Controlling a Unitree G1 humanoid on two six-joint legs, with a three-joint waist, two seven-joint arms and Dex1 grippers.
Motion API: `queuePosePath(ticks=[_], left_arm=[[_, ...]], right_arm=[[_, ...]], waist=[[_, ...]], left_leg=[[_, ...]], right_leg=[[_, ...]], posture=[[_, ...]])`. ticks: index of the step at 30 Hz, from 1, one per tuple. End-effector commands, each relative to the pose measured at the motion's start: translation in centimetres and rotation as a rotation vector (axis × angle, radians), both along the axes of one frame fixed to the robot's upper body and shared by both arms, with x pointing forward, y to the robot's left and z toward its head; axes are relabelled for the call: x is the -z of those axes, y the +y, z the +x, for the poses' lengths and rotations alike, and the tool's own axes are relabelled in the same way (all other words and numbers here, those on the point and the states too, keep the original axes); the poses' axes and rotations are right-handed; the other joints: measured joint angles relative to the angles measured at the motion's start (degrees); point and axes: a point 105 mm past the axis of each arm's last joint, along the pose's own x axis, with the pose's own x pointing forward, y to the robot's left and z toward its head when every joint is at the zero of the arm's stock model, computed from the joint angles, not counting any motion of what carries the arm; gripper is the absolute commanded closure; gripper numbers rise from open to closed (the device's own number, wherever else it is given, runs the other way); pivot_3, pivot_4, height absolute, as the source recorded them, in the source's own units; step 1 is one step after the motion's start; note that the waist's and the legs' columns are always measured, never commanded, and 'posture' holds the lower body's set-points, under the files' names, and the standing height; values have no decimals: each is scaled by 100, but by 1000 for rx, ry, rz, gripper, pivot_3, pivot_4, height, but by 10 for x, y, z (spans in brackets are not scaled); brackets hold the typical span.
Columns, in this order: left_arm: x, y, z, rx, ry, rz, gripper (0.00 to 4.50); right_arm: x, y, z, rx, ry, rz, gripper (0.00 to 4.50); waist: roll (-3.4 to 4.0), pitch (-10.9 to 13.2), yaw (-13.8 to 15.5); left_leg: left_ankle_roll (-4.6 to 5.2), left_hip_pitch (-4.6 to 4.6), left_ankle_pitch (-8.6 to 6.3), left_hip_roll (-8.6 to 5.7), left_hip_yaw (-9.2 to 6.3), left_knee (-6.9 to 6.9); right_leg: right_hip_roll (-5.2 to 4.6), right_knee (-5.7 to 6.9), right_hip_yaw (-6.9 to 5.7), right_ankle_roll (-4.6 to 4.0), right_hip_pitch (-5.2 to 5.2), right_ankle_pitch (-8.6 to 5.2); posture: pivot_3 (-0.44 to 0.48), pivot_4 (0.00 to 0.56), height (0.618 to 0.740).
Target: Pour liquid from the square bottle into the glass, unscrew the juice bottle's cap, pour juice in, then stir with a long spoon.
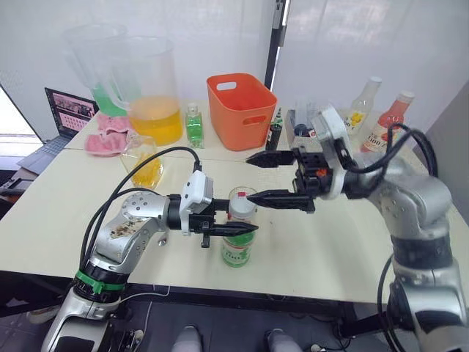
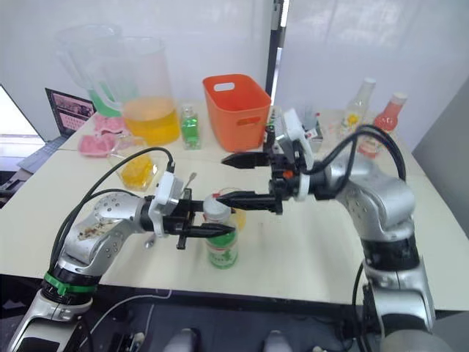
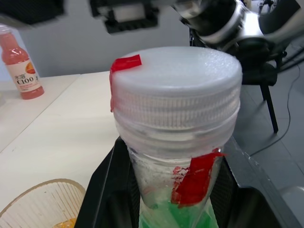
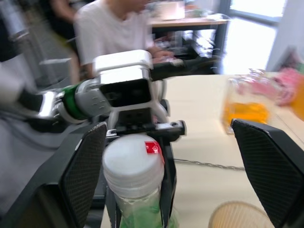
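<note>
The juice bottle (image 1: 238, 242), clear with green liquid, red tape and a white cap (image 3: 175, 90), stands near the table's front edge. My left gripper (image 1: 236, 220) is shut on its neck just under the cap. My right gripper (image 1: 256, 177) hangs open at cap height, just right of the cap and not touching it. A ribbed glass (image 3: 42, 204) with a little orange in it stands close behind the bottle. The square bottle (image 1: 193, 126), with orange liquid, stands on the left in front of the pitcher. A slim pale handle (image 2: 192, 177), maybe the spoon, lies behind my left wrist.
An orange basket (image 1: 240, 110) and two big pitchers (image 1: 150, 92) stand at the back, with drink bottles (image 1: 392, 117) at the back right. The square bottle of orange liquid (image 1: 146, 165) and pink items (image 1: 106, 139) sit on the left. A person (image 4: 114, 28) sits beyond the table.
</note>
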Motion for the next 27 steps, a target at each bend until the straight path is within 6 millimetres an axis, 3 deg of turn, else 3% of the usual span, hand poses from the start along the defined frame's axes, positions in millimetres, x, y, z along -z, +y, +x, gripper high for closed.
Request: queuePosePath(ticks=[1, 8, 17, 25, 27], left_arm=[[17, -2, 0, -5, 87, 30, 3189], [15, -5, 4, 20, 94, 13, 3189], [17, -8, 5, 32, 96, 16, 3190], [19, -6, 2, 27, 95, 22, 3190], [18, -6, 1, 30, 93, 19, 3190]], right_arm=[[-13, 2, -14, 82, -48, 45, 91], [3, 7, -20, 235, -29, 1, 91], [10, 15, -21, 271, -18, -17, 91], [7, 24, -24, 197, 0, -8, 2598], [8, 26, -27, 137, -3, -40, 2800]], waist=[[1, 0, -15], [1, -2, -1], [1, -2, 7], [1, -2, 5], [1, -2, 0]], left_leg=[[0, -1, 0, 0, 0, 1], [-6, 4, -3, 0, 0, 9], [-1, 0, -1, 0, 0, 6], [-1, 0, -1, 0, -1, 6], [-1, 0, -1, 1, -1, 6]], right_leg=[[0, 1, 0, 1, -1, 1], [-1, -12, 0, -1, 7, 7], [-1, -13, 0, -3, 6, 7], [-1, -14, 0, -3, 7, 7], [-1, -13, 0, -3, 7, 7]], posture=[[0, 150, 740], [0, 150, 740], [0, 150, 740], [0, 150, 740], [0, 150, 740]])
